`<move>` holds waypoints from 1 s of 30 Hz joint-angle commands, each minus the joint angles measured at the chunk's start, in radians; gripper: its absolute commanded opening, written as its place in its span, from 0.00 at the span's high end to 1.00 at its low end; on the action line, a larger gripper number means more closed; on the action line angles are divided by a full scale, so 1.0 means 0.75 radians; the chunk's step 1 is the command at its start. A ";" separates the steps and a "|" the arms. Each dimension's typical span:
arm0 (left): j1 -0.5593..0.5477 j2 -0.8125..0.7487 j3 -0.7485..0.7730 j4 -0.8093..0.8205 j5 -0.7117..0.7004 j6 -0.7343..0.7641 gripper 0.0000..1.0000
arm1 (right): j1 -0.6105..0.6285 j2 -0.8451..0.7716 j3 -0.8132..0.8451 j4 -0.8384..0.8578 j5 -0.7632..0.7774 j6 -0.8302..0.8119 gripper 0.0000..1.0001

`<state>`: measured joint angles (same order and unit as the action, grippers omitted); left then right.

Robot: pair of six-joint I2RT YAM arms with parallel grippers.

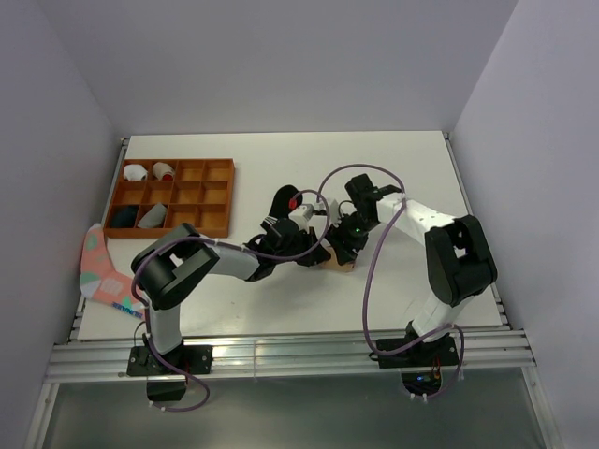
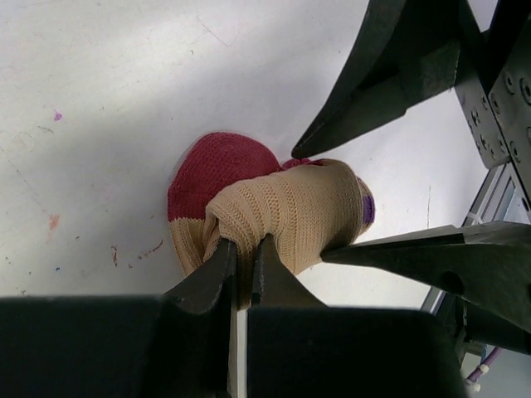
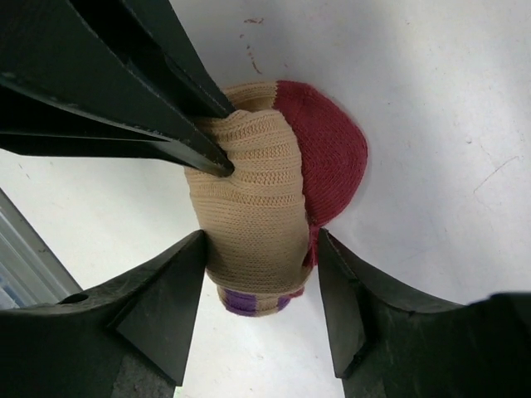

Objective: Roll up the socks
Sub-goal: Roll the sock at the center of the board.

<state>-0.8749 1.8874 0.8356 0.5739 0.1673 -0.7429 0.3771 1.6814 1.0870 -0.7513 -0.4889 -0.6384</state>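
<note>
Tan sock (image 2: 282, 211) — bunched, maroon-toed, purple-striped

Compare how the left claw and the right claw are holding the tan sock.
The left claw pinches a thin fold of the tan sock, jaws almost closed. The right claw spans the whole roll, jaws wide apart. Both grip the same sock.
</note>
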 commanded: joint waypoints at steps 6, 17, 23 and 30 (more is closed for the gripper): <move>0.011 0.118 -0.059 -0.350 -0.061 0.023 1.00 | 0.006 0.041 -0.022 0.053 0.061 0.025 0.60; 0.001 0.001 -0.249 -0.017 -0.112 -0.122 0.73 | -0.002 0.143 -0.014 0.092 0.132 0.152 0.78; -0.003 -0.105 -0.347 0.094 -0.217 -0.189 0.57 | -0.006 0.188 0.029 0.071 0.151 0.195 0.80; -0.020 -0.224 -0.484 0.157 -0.337 -0.314 0.51 | -0.006 0.243 0.089 0.028 0.134 0.254 0.81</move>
<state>-0.8822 1.7462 0.5385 0.7498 -0.0040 -0.9283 0.3748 1.7878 1.1576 -0.7914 -0.4946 -0.4580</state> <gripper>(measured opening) 0.480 0.353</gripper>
